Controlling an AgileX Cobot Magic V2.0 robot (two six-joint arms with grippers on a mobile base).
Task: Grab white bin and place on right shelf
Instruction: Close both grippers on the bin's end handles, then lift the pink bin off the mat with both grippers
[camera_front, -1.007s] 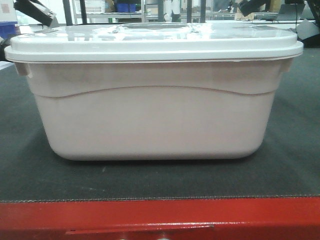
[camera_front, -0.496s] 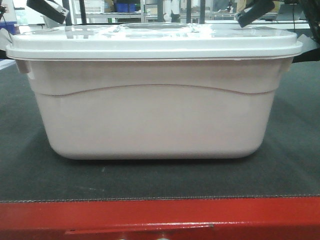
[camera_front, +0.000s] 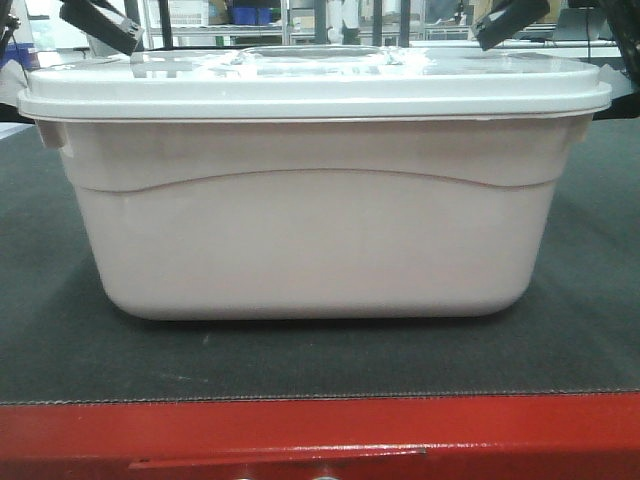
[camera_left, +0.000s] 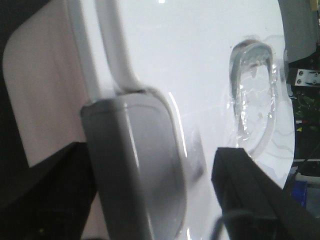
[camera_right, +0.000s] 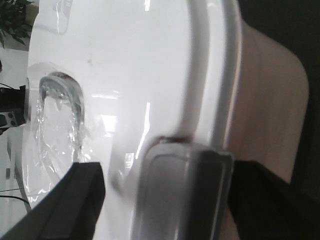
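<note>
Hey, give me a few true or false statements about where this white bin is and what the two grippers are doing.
1. The white bin has its lid on. True.
2. The white bin sits on a metal rack shelf. False: it rests on the dark mat of the red-framed table.
3. The left gripper and right gripper are both open. True.
4. The bin lies tipped on its side. False: it stands upright.

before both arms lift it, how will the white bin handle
The white bin probably feels rigid: moulded walls, broad flat base, so unlikely to tip. Its glossy lid looks slippery, and may pop off if lifted by the rim alone. Weight unknown; the opaque walls hide any contents.
</note>
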